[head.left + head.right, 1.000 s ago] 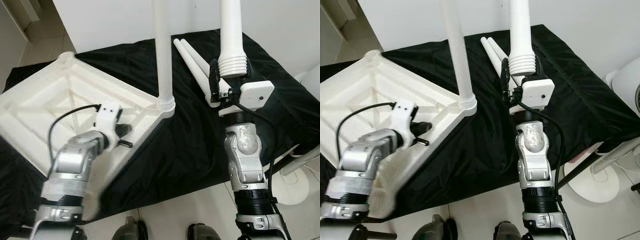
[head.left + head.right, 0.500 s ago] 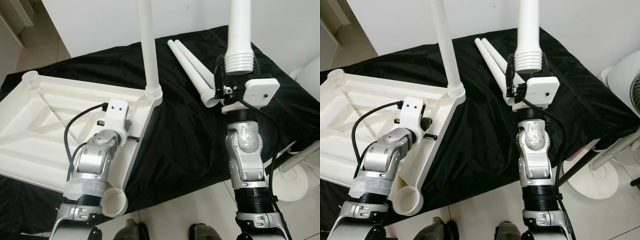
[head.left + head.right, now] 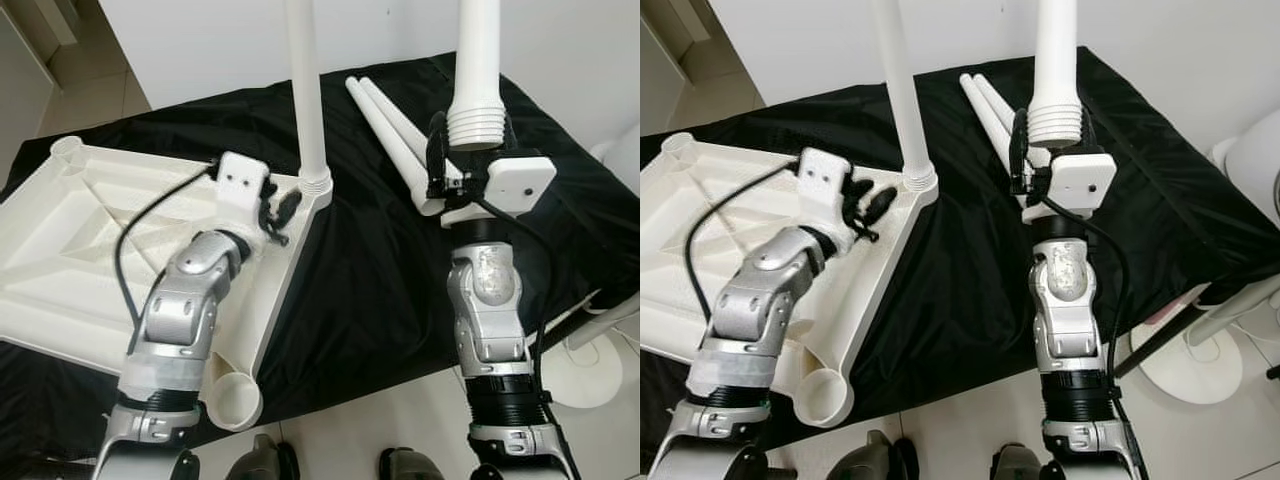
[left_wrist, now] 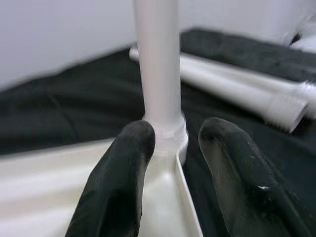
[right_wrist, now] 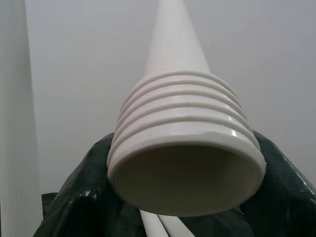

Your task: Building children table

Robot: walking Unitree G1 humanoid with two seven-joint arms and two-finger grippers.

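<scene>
Tabletop: white moulded plastic tabletop (image 3: 90, 240), lying upside down on the black cloth (image 3: 380, 270), its underside ribbed with raised diagonal ridges; round open sockets show at its near corner (image 3: 235, 400) and far left corner (image 3: 68, 150).
Fitted leg: smooth white tapered tube (image 3: 308, 90), standing upright in the tabletop's far right corner socket.
Held leg: the same white plastic leg (image 3: 478, 60), with a ringed screw thread and a hollow open end; it stands upright, its threaded end down, above the cloth.
Right gripper: the right gripper (image 3: 455, 165) has its black fingers (image 5: 84, 197) pinched on either side of the held leg's threaded end.
Left gripper: the left gripper (image 4: 173, 163) hovers over the tabletop just beside the fitted leg, its rounded matte fingers (image 4: 123, 177) spread apart and holding nothing.
Spare legs: two more white legs (image 3: 385, 125) lie side by side on the cloth, behind the right gripper.
Surroundings: pale tiled floor (image 3: 400, 410); white wall (image 3: 200, 40) behind the cloth.
</scene>
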